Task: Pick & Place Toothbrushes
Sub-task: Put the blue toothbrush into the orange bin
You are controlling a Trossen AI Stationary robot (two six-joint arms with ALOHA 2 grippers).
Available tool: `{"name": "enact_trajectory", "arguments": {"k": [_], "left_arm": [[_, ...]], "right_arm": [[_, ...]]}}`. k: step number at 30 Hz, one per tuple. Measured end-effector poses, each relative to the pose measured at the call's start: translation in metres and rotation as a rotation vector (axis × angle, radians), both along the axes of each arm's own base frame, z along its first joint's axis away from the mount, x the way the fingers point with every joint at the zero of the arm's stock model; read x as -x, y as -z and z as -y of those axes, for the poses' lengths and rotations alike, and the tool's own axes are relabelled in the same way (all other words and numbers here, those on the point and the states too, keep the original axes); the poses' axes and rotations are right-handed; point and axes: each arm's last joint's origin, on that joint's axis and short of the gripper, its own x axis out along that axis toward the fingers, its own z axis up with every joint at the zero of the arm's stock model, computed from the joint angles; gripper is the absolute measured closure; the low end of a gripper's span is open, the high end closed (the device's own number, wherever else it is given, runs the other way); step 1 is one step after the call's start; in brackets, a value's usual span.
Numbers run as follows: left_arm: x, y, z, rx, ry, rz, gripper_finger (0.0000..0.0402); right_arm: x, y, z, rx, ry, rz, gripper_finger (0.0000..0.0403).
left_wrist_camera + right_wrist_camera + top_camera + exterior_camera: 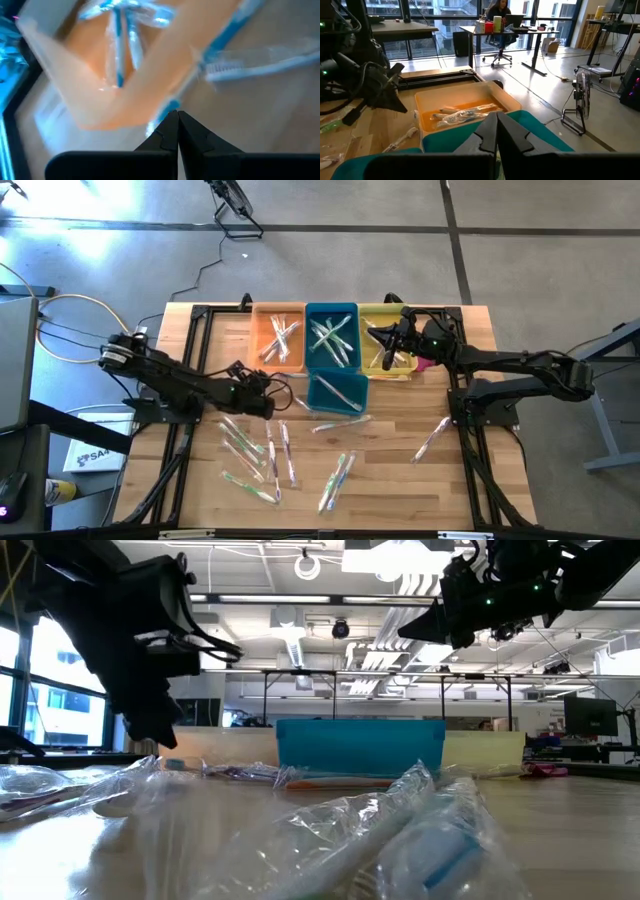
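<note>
- My left gripper (268,388) hangs low over the table just in front of the orange bin (279,338), fingers pressed together with nothing between them; my wrist view shows the closed tips near the bin's front wall and a wrapped, blue-handled toothbrush (260,65) lying on the wood just beyond.
- My right gripper (382,340) is up over the yellow bin (385,352) at the back right, also pinched shut and, as far as I can see, empty.
- The bins already hold brushes: a bundle in the orange one, several in the blue bin (332,338), some in the yellow, and one in the smaller blue bin (337,392) set in front.
- Most of the loose toothbrushes (258,450) lie scattered on the front half of the table, a pair (337,480) near the middle front, and one stray toothbrush (432,438) off to the right.
- My reading: I am between picks, with neither hand carrying anything and plenty left to sort.
- Next, my left hand needs to spread its fingers, drop over the nearest wrapped brush and close across the handle.
- The wrappers look slick and crinkly, so I would pinch the stiff handle, not loose film.
- The stray brush on the right looks like the right arm's job.
</note>
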Motion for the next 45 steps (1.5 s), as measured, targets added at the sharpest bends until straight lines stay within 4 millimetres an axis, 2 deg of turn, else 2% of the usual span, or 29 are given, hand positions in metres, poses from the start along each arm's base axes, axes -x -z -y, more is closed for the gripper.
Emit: {"name": "enact_trajectory", "arguments": {"k": [10, 24, 33, 45], "left_arm": [[-0.007, 0.001, -0.013, -0.04, -0.022, 0.005, 0.0401], [-0.017, 0.0, -0.041, 0.08, 0.019, 0.01, 0.0401], [-0.017, 0.001, -0.042, 0.093, -0.005, 0.028, 0.0401], [-0.024, 0.02, -0.042, 0.146, -0.019, 0.006, 0.0401]], "right_arm": [[0.0, 0.002, 0.0, -0.009, -0.004, -0.023, 0.0401], [0.0, 0.003, 0.0, -0.011, -0.004, -0.028, 0.0401], [0.0, 0.003, 0.0, -0.011, -0.004, -0.028, 0.0401], [0.0, 0.003, 0.0, -0.011, -0.004, -0.028, 0.0401]]}}
